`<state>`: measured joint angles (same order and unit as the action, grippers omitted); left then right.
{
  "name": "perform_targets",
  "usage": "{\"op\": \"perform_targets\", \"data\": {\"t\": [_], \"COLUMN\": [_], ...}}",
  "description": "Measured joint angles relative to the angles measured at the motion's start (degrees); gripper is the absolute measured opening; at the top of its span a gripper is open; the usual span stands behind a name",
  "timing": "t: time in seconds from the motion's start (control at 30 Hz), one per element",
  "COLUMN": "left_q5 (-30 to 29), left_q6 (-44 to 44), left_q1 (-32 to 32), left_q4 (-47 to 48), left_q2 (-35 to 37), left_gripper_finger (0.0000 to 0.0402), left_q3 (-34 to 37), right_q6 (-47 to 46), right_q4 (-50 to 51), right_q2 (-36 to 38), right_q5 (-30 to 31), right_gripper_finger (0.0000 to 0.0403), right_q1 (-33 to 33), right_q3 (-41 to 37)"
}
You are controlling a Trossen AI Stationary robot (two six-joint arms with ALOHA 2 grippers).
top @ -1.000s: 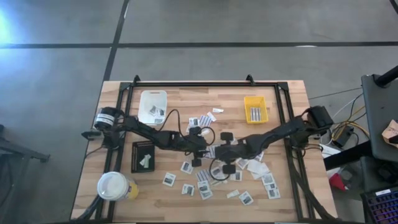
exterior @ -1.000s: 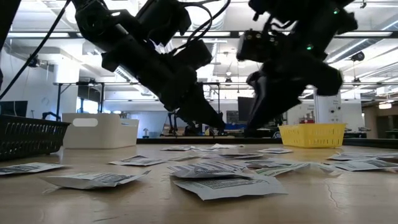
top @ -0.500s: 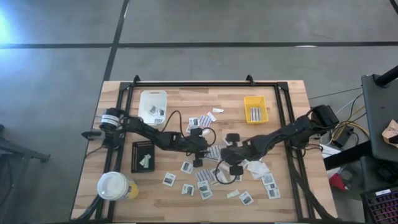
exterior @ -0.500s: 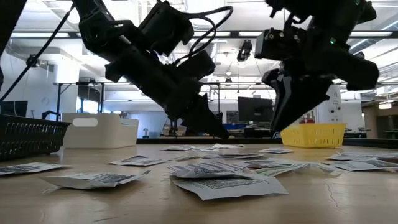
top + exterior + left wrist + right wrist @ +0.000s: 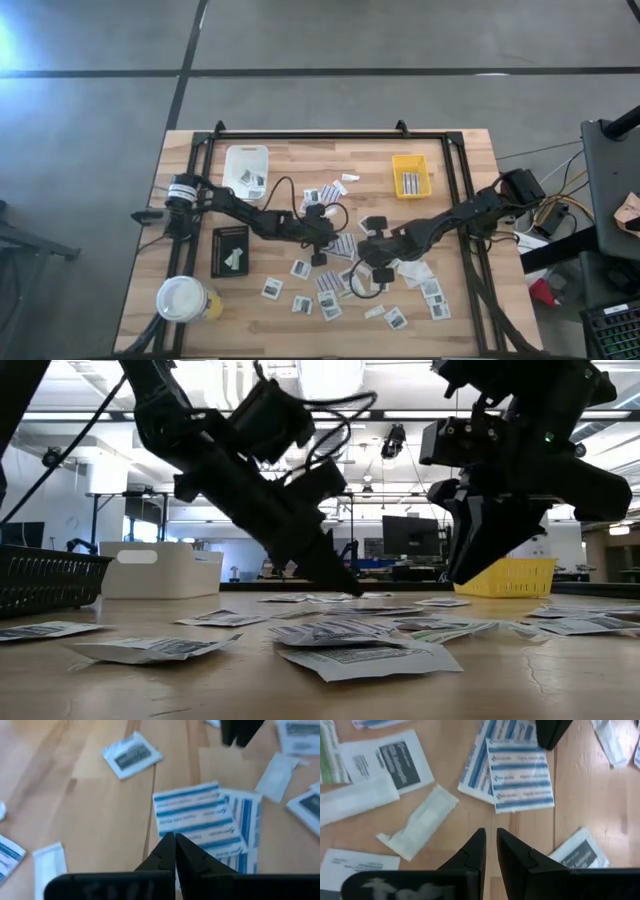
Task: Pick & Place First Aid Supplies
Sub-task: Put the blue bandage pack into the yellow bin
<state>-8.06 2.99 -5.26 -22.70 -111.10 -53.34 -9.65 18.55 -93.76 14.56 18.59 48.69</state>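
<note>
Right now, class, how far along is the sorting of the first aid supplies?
Done: a few items already lie in the white tray, yellow tray and black tray.
In hand: the left gripper has shut at the edge of a blue-striped strip; whether it grips is unclear. The right gripper hangs slightly open, empty.
Left: many packets lie loose on the table.

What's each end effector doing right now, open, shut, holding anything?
Left end effector: shut at the edge of a blue-striped packet; a real grip cannot be told.
Right end effector: narrowly open, holding nothing, above bare table.
</note>
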Motion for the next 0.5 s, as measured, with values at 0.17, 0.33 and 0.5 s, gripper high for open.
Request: {"op": "perform_targets", "data": {"t": [0.17,0.33,0.5], "left_q5": [0.08,-1.98,-2.07], "left_q6": [0.85,3.57,10.18], "left_q1": [-0.04,0.47,1.04], "left_q4": [-0.2,-0.22,1.33], "left_q2": [-1.12,-1.47,-1.5], "left_gripper_finger": [0.0003,0.0001,0.0001], "left_q3": [0.0,-0.04,-0.15], "right_q6": [1.17,4.19,14.16], "right_q4": [-1.9,-2.04,-2.06], "right_q2": [0.0,0.0,-0.02], "right_q5": [0.01,0.01,0.03], "right_gripper_finger": [0.0044,0.0045,0.0055], "right_q1": [0.04,0.04,0.04], "right_q3": [0.0,-0.04,-0.07]}}
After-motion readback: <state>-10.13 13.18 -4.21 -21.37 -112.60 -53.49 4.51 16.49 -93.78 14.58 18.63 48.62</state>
